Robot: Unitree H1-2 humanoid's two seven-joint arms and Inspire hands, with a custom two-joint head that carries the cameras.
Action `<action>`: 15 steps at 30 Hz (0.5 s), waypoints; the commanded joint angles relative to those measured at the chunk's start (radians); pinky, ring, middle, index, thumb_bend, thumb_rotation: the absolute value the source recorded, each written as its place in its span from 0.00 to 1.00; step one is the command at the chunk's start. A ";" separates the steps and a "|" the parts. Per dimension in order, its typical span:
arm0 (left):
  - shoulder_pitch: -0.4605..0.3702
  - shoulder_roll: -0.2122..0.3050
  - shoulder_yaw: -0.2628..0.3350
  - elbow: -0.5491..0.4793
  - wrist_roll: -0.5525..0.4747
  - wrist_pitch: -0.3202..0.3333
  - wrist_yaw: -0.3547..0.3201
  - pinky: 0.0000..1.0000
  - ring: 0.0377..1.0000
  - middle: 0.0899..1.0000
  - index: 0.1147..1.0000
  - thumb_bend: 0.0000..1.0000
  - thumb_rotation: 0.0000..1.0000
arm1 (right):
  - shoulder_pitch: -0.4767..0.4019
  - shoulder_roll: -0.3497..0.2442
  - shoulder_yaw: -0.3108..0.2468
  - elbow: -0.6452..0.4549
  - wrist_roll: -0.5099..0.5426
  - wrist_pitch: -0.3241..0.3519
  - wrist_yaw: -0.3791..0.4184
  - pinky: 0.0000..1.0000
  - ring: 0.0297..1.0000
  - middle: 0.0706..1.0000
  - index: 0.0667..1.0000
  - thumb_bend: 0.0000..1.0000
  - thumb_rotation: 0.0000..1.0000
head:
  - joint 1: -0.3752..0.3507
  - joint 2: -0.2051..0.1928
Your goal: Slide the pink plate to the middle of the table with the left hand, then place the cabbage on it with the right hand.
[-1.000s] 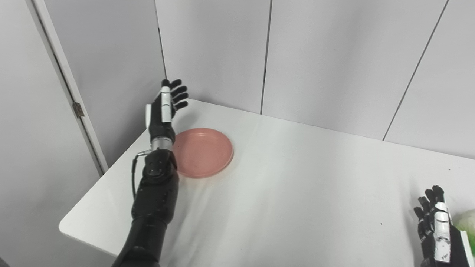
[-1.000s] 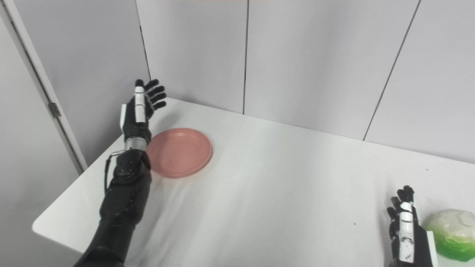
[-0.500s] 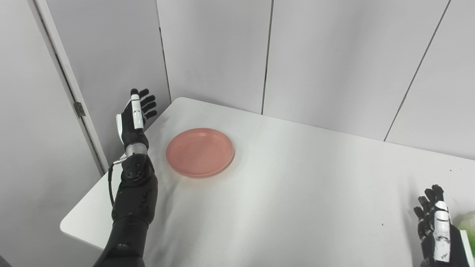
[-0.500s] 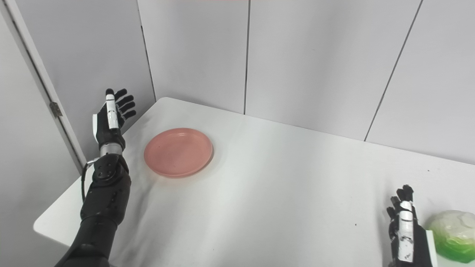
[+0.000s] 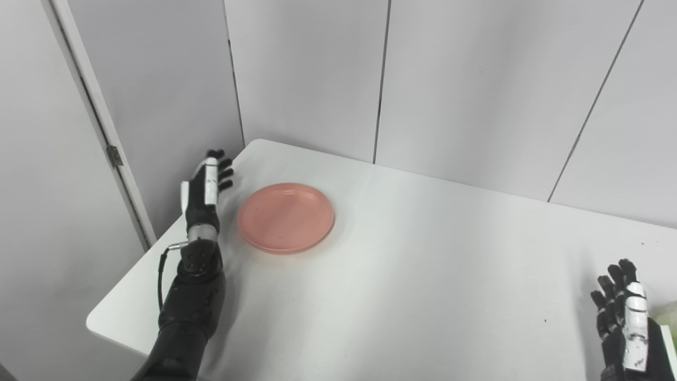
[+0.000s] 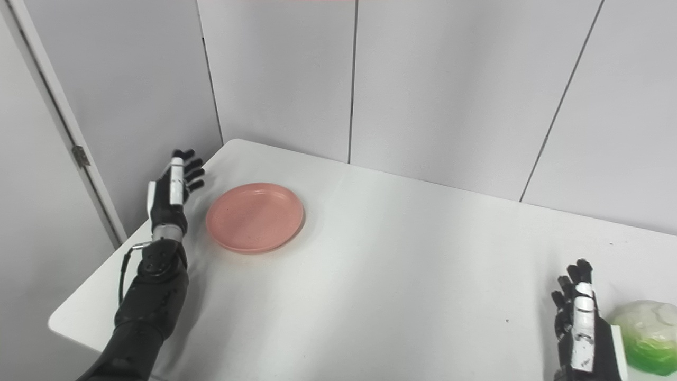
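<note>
Nearest, the right hand (image 6: 582,328), fingers apart and empty, stands just beside the cabbage (image 6: 648,336) at the white desk (image 6: 402,275) front-right corner; farther left, the empty, spread left hand (image 6: 172,193) flanks the pink plate (image 6: 255,217).

One pink plate (image 6: 255,217), one cabbage (image 6: 648,336)

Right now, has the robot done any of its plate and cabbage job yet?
Nothing looks done yet. The pink plate sits near the table's far left corner, not the middle. In hand: the left hand is open beside the plate's left edge, not touching it, so the slide has not begun. Left to do: slide the plate, then the open right hand must lift the cabbage beside it onto the plate.
</note>
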 commanded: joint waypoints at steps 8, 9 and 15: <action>-0.026 0.013 -0.039 0.042 -0.012 -0.095 -0.086 0.85 0.86 0.85 0.83 0.57 1.00 | -0.014 0.006 -0.005 -0.073 0.009 0.031 -0.002 1.00 1.00 1.00 1.00 0.33 1.00 | 0.004 0.013; -0.032 0.008 -0.039 0.056 -0.017 -0.102 -0.091 0.85 0.86 0.84 0.82 0.57 1.00 | -0.013 0.007 -0.005 -0.076 0.010 0.034 -0.003 1.00 1.00 1.00 1.00 0.33 1.00 | 0.004 0.013; -0.053 -0.002 -0.055 0.096 -0.018 -0.085 -0.099 0.86 0.88 0.86 0.84 0.58 1.00 | -0.012 0.011 -0.004 -0.088 0.004 0.036 -0.007 1.00 1.00 1.00 1.00 0.30 1.00 | 0.006 0.017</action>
